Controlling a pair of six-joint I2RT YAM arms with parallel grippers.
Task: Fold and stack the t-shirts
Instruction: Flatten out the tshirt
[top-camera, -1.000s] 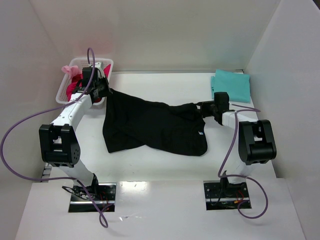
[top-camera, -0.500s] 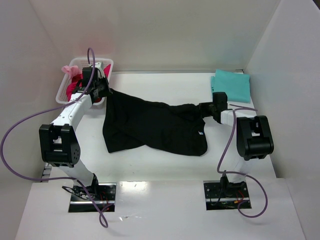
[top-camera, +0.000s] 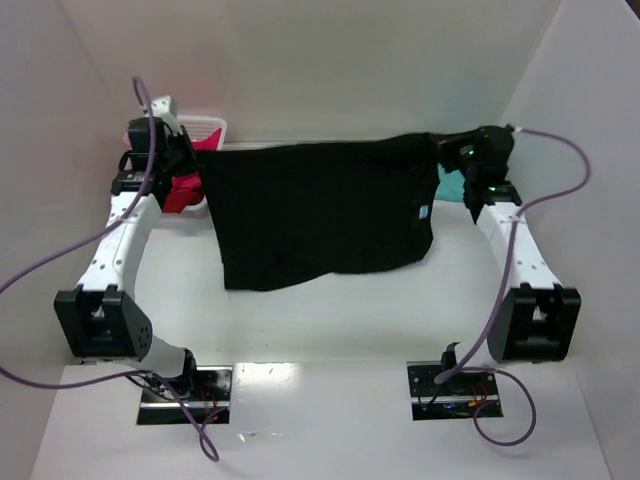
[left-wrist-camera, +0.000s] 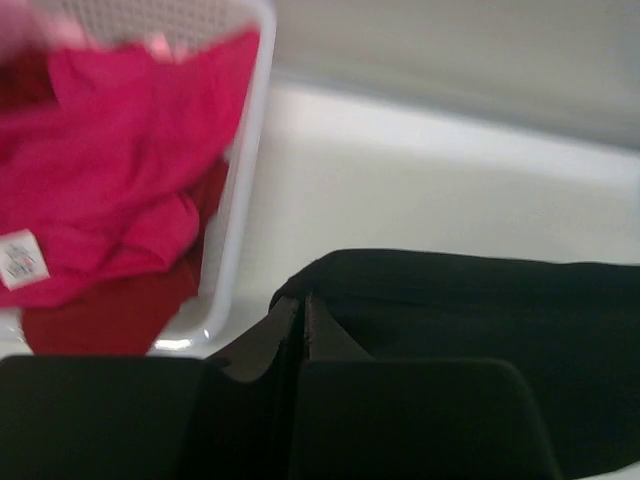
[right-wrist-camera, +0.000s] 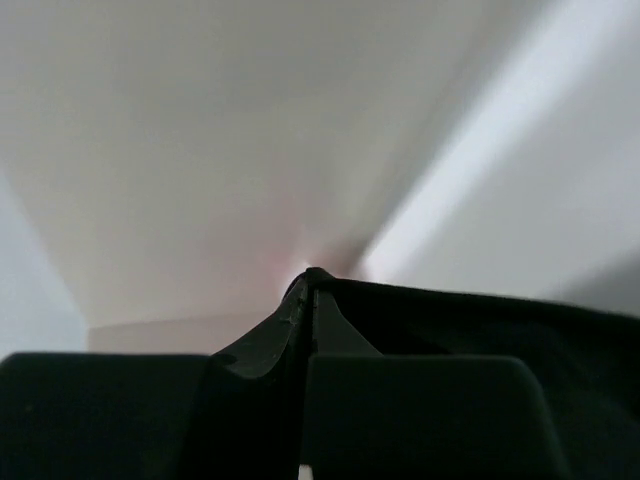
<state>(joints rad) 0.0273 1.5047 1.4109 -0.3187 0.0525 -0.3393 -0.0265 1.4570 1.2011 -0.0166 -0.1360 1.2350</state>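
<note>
The black shirt (top-camera: 320, 210) hung spread out between the two arms, held up above the tabletop (top-camera: 330, 325) like a curtain. Its upper edge ran nearly level from one pincer to the other, and its lower edge sagged lower on the left side than on the right. Whether the hem touched the tabletop could not be told. A small pale label (top-camera: 425, 212) showed near the shirt's right edge.

The left pincer (left-wrist-camera: 302, 305) was clamped tight on the shirt's upper left corner, with cloth bunched between its fingers. It stood just beside the basket (left-wrist-camera: 240, 200) at the far left of the tabletop. The pink shirt (left-wrist-camera: 110, 200) lay crumpled in that basket, its white tag (left-wrist-camera: 22, 258) facing up near the left side.

The right pincer (right-wrist-camera: 308, 285) was likewise closed on the shirt's upper right corner, raised near the back wall, with dark cloth trailing off to its right in the wrist view.

The teal shirt (top-camera: 452, 186) lay at the far right of the tabletop. It was mostly hidden behind the right arm and the black shirt, with only a small patch showing.
</note>
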